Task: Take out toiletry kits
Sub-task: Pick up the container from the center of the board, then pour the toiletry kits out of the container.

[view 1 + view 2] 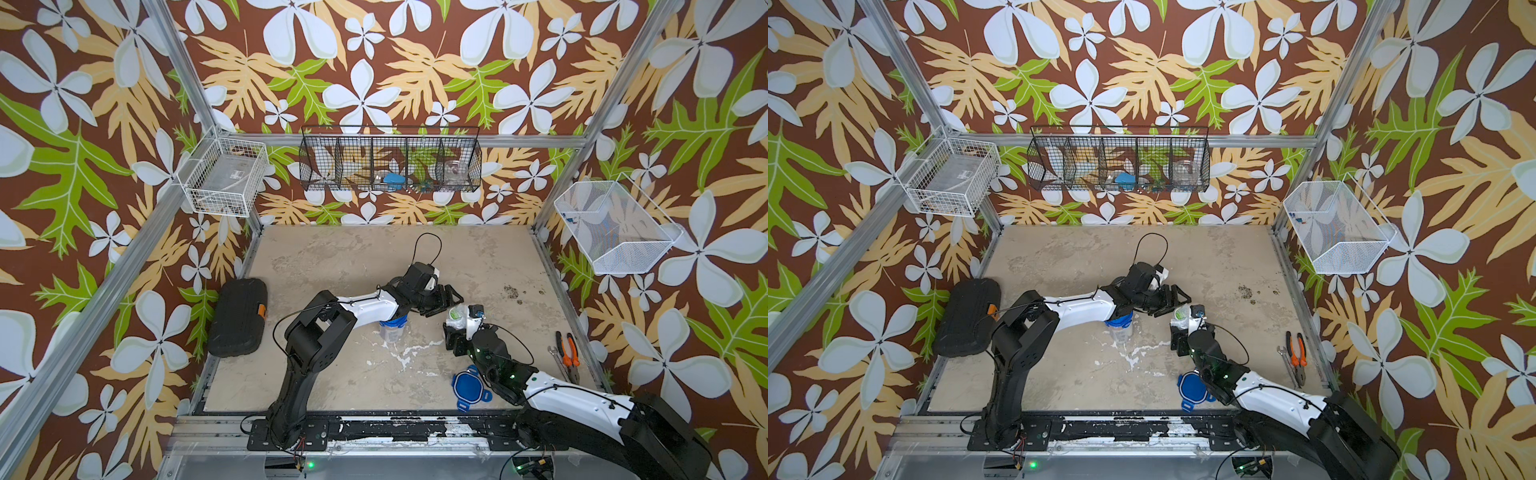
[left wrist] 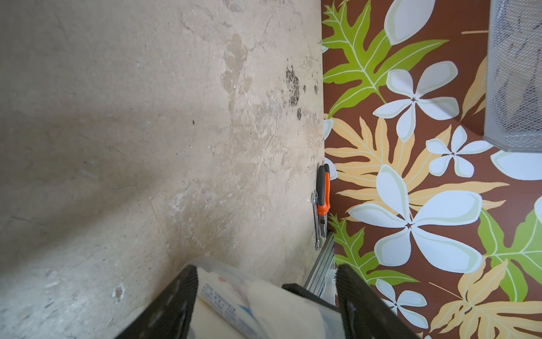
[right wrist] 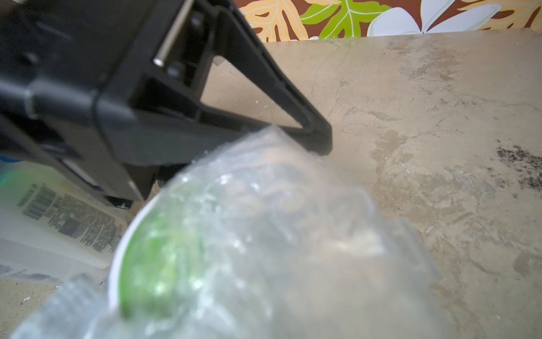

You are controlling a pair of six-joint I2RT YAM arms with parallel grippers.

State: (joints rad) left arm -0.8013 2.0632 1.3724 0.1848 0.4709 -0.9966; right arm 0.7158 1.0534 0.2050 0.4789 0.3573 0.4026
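Blue lid (image 1: pixel 468 386) lies loose on the worktop (image 1: pixel 353 266). Left of it and further back, a lidded jar (image 1: pixel 392 330) stands under the left forearm. Black case (image 1: pixel 239 318) far left of the lid; pliers (image 1: pixel 568 353) and wrench (image 2: pixel 315 217) well right of it. Just behind the lid, an open clear jar (image 1: pixel 456 316) holds the toiletry kit (image 2: pixel 264 302). Left pincer (image 1: pixel 445 306) is spread around the jar mouth, one fingertip touching; squeeze unclear. Right pincer (image 1: pixel 453 334) is at the jar, fingers hidden, can't tell its grip
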